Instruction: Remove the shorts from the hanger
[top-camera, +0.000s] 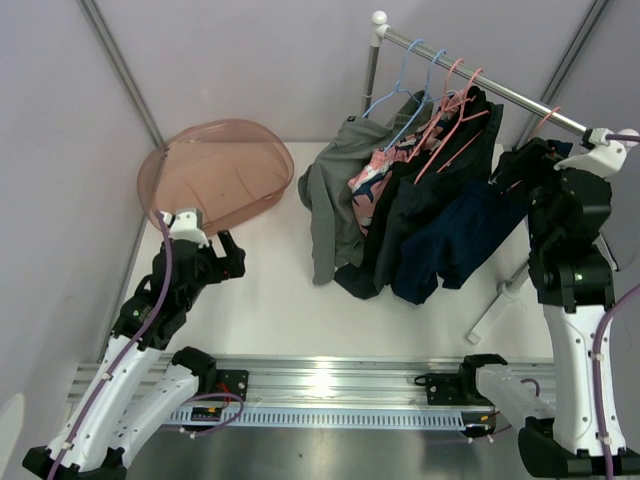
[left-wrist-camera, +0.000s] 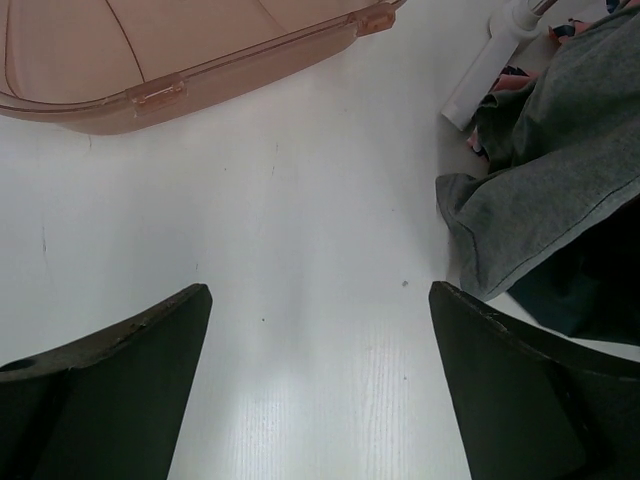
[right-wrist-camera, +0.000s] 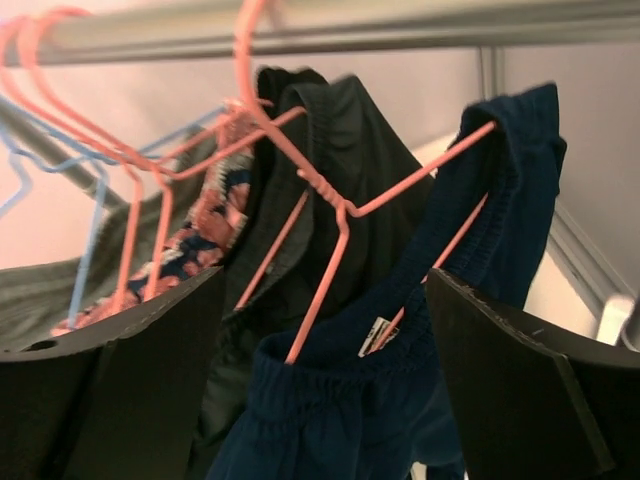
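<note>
Bare tabletop (top-camera: 270, 280) lies open between the pink tub (top-camera: 215, 170) and the hanging shorts (top-camera: 400, 220). Close-packed hangers (right-wrist-camera: 320, 187) and the rail (right-wrist-camera: 350, 25) obstruct the space directly before the right fingers (right-wrist-camera: 110, 400).

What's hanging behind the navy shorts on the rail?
From the right wrist view, black shorts hang behind the navy shorts, then a pink printed pair and a grey pair. Their lower parts are hidden.

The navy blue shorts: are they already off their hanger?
No, the navy blue shorts hang draped over a pink wire hanger that is hooked on the metal rail.
</note>
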